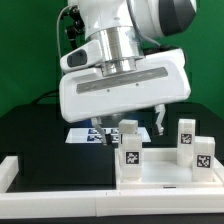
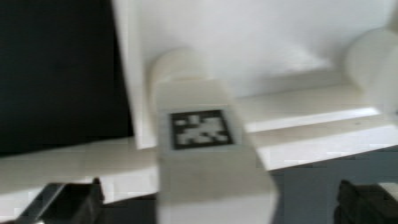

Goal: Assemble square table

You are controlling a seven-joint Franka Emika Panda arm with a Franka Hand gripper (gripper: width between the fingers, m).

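From my screen I saw the marker board (image 1: 84, 134) lying flat on the black table (image 1: 30, 130), its printed tags partly hidden. A green backdrop (image 1: 25, 50) stood behind the table. A long white border bar (image 1: 60, 190) ran along the table's near edge, well in front of the marker board, with a raised end piece (image 1: 8, 172) at its corner.

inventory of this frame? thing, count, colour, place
table top: 1, white slab, front of the exterior view, right of centre
legs: 4 visible, white with black-and-white tags, standing upright on the slab; one fills the wrist view
border bar: 1 visible, white, along the front edge
marker board: 1, white with tags, flat on the black mat behind the slab
gripper: 1, open, dark fingers, hovering just behind the legs
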